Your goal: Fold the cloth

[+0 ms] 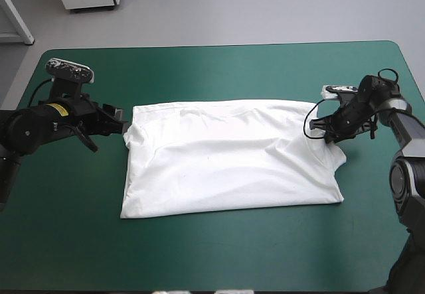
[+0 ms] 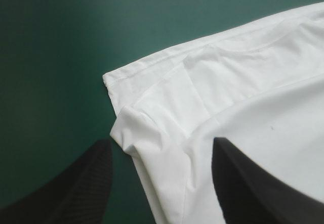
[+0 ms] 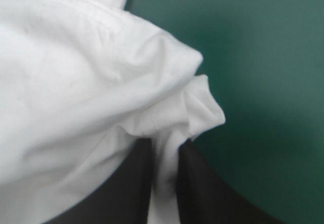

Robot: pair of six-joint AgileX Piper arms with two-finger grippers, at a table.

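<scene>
- High view is showing the white, short-sleeved, soft-fabric T-shirt (image 1: 232,164) lying spread as a rough rectangle in the middle of the flat, teal-green covered counter (image 1: 199,75), its long sides running left to right.
- The cloth is looking light, limp and in no way fragile. It is bunching into soft folds where it is being pinched, so I am judging that it will sag and drape when raised rather than keep a shape.
- A single layer may be sliding off the one beneath it, so a hold is probably needing to take every layer at once.
- The likeliest holds are seeming to be the stitched edges and corners at the two short ends, where the layers are stacking into a ridge.
- The right end effector (image 3: 166,145), with two broad black fin-shaped fingers, is clenching a bunched fold at the T-shirt's right end, with the fabric squeezed between its fingers.
- The left end effector (image 2: 161,148), of the same build, is standing released with its fingers wide apart. It is straddling the rumpled corner at the T-shirt's left end, one finger over the cover and the other over the cloth.
- Counting: one T-shirt, two end effectors with two fingers each, and one counter.
</scene>
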